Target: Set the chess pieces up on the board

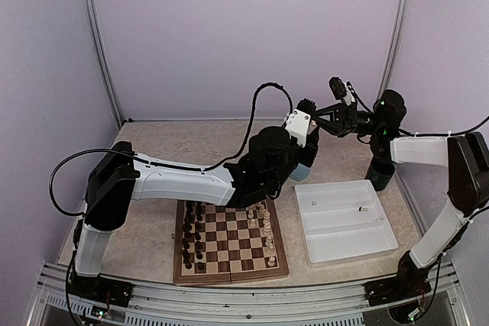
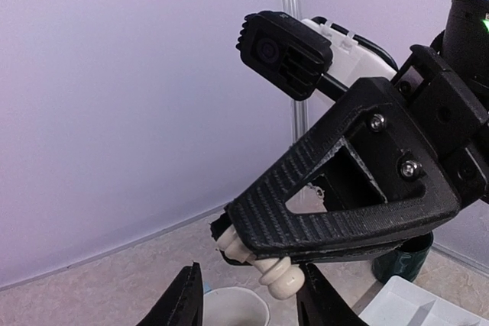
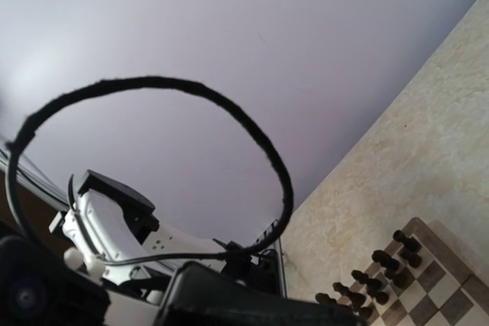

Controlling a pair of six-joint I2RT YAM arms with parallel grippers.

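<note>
My right gripper (image 1: 321, 118) is raised at the back centre, shut on a cream-white chess piece (image 2: 279, 276), whose round base sticks out below its black fingers (image 2: 336, 204). My left gripper (image 2: 252, 305) is open, its two fingertips on either side of the piece's base, not touching it; in the top view it (image 1: 309, 108) meets the right gripper. The board (image 1: 229, 272) lies at the front centre, with cream pieces (image 1: 264, 227) along its right side and dark pieces (image 1: 191, 238) along its left. It also shows in the right wrist view (image 3: 447, 280).
A white tray (image 1: 348, 243) to the right of the board holds two small pieces (image 1: 363, 208). A dark green cup (image 1: 380, 173) stands behind the tray. A blue cup (image 1: 306, 167) with a white inside (image 2: 233, 307) sits under the grippers. A black cable (image 1: 263, 93) loops above the left arm.
</note>
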